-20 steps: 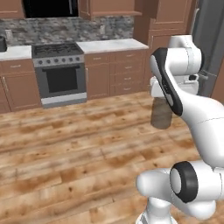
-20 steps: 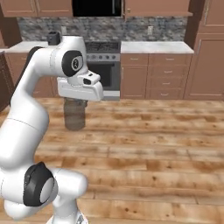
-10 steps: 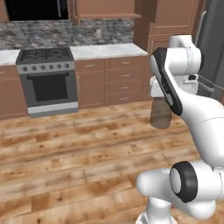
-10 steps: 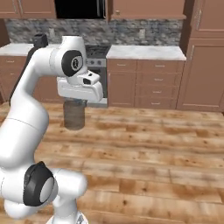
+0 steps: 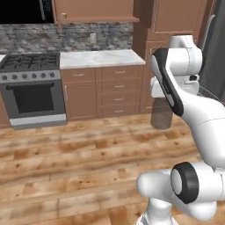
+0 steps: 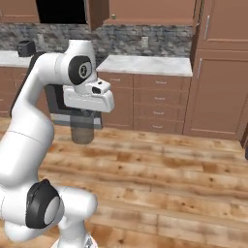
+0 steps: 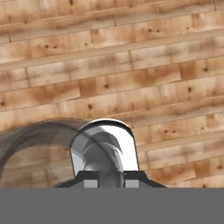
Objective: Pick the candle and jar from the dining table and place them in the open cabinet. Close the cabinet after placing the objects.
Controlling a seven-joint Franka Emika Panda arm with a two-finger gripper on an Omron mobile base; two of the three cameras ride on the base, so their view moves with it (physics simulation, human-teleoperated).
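the gripper (image 7: 105, 183) is shut tight on one jar (image 5: 161, 113). the jar is grey and see-through, and it hangs just under the white hand, up in the air over the wooden floor (image 5: 74, 162). it does not touch the floor. in the hand view the jar (image 7: 105, 151) sits right between the two dark finger tips (image 7: 90, 182), and floor planks show past it and through it. in the right base view the jar (image 6: 83, 130) hangs below the blocky white hand, with its top tucked up out of sight.

there is one robot arm (image 6: 34, 131), white with dark joints, and it bends up and over to hold the jar.

farther back, across the floor, one stove (image 5: 31, 88) with a dark oven door stands against the wall. just beside it is one marble counter (image 5: 99, 57) on brown drawers (image 5: 116, 91). i count four drawers in one stack, each with a short silver handle, and one flat door next to them. a grey stone wall (image 5: 83, 37) runs behind the counter, with one small white plate on it. brown upper cabinets (image 6: 150, 10) hang above. at the far side stands one tall brown cabinet (image 6: 218, 68) with long silver bar handles; its doors look shut.
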